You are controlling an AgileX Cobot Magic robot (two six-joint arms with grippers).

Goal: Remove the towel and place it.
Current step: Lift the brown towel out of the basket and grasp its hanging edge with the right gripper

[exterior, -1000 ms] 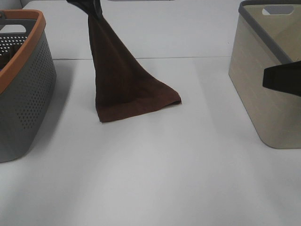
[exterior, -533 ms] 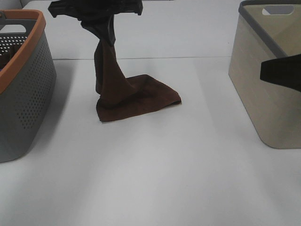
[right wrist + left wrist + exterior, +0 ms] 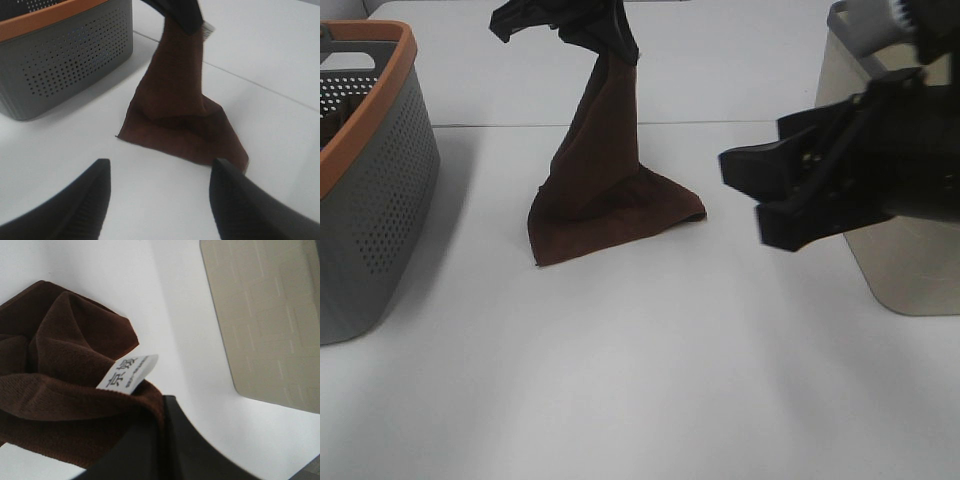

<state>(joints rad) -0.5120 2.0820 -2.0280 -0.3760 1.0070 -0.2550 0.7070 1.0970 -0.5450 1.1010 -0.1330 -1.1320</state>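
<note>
Towel (image 3: pixel 595 190), dark brown, top corner pinched up off desk (image 3: pixel 620 380) by left fingers (image 3: pixel 610 30), clamped together on it right by white tag (image 3: pixel 127 372); rest drapes down in a cone, bottom edge spread flat on desk. It sits between gray basket (image 3: pixel 370 200) with orange rim and beige basket (image 3: pixel 910 280), touching neither. Over desk to right of towel, right fingers (image 3: pixel 770 165) spread wide apart, nothing between them, in front of beige basket, tips pointing toward towel, no contact. Left fingers high over desk, well above towel's base
</note>
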